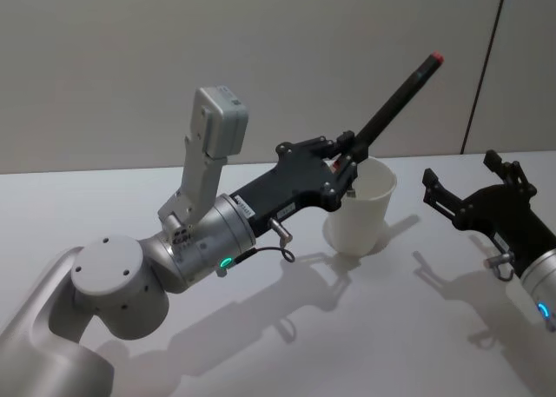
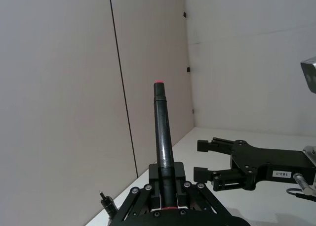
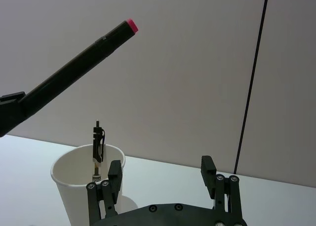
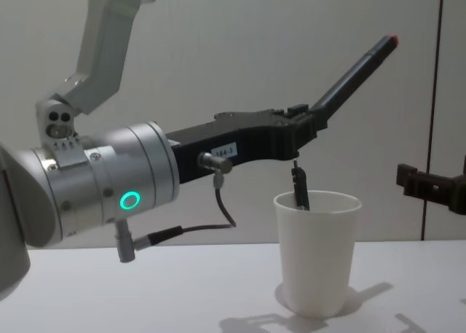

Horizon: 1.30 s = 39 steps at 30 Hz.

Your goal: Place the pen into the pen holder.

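The left gripper (image 1: 346,164), clamped on a red-tipped black pen (image 1: 395,97) tilted upward, hangs over the white paper cup (image 1: 363,219), with the right gripper (image 1: 462,178) beside it, jaws wide.

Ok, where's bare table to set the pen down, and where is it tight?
Bare table: in front of the pen holder, and behind the left arm by the wall. Tight: between pen holder and open right claw; left claw holds the pen above it.
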### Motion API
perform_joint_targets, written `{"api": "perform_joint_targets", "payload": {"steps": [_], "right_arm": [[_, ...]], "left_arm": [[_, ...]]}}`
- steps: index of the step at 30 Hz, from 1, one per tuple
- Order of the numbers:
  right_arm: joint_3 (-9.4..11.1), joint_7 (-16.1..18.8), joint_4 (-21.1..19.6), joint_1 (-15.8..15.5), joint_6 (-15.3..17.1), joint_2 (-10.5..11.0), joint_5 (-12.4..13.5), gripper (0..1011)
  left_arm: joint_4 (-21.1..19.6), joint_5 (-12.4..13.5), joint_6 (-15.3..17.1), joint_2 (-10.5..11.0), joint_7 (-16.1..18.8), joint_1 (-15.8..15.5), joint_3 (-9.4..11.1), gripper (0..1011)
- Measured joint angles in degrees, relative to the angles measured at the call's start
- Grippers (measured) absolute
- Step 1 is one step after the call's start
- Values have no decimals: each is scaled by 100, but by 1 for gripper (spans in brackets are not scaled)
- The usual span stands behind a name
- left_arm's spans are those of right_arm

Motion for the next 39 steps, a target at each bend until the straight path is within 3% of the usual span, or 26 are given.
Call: {"api": "perform_joint_targets", "payload": {"steps": [39], "right_arm": [[3, 42, -25, -11, 9, 6, 28, 1001]], "left_arm": [[-263, -262, 190, 236, -365, 148, 18, 171]]}}
